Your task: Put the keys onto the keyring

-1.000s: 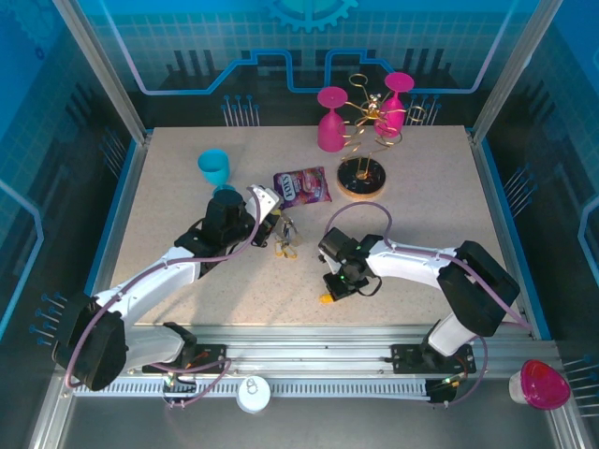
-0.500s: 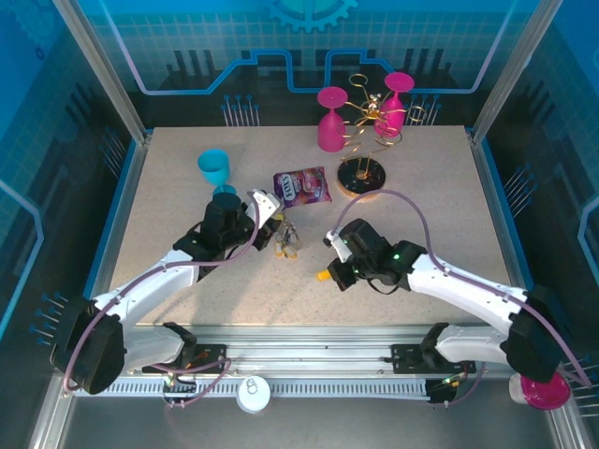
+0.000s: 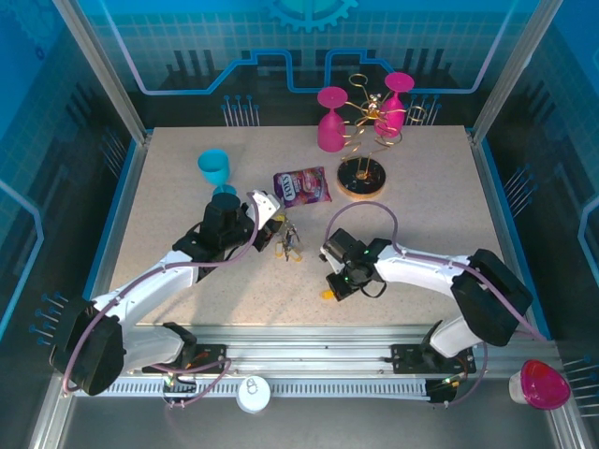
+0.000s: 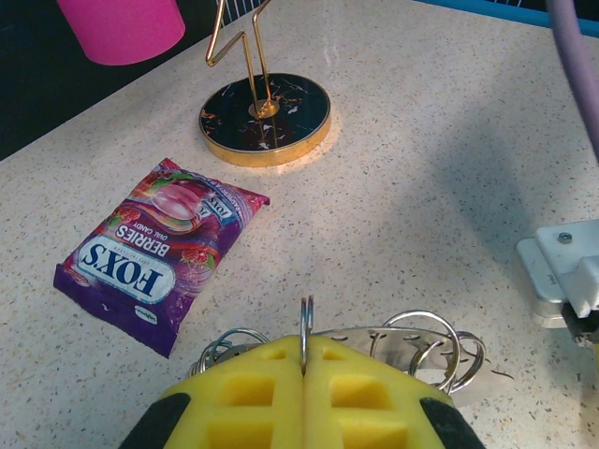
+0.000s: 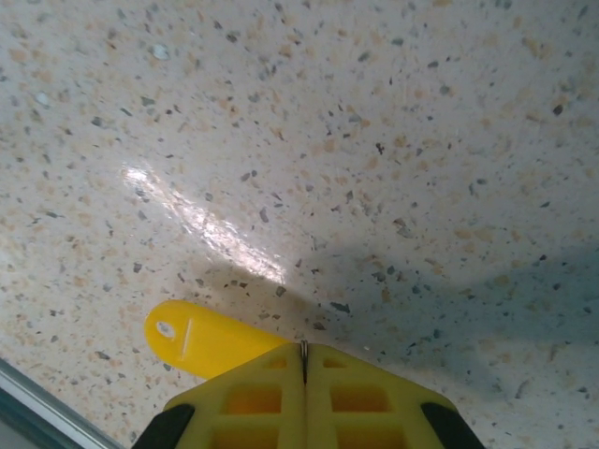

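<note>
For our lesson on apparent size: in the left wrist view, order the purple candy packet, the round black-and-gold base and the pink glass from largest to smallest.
1. purple candy packet
2. round black-and-gold base, which lies farther from the camera
3. pink glass, as far as it shows; the frame edge cuts it off, so its place is unsure

Purple candy packet near black round base

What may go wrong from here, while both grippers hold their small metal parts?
The left gripper pinches the keyring only by its thin wire at the pad tips, so the ring may twist or slip. The right gripper holds the yellow-tagged key near one end, with the tag sticking out sideways; it may swivel or drop onto the table.
</note>
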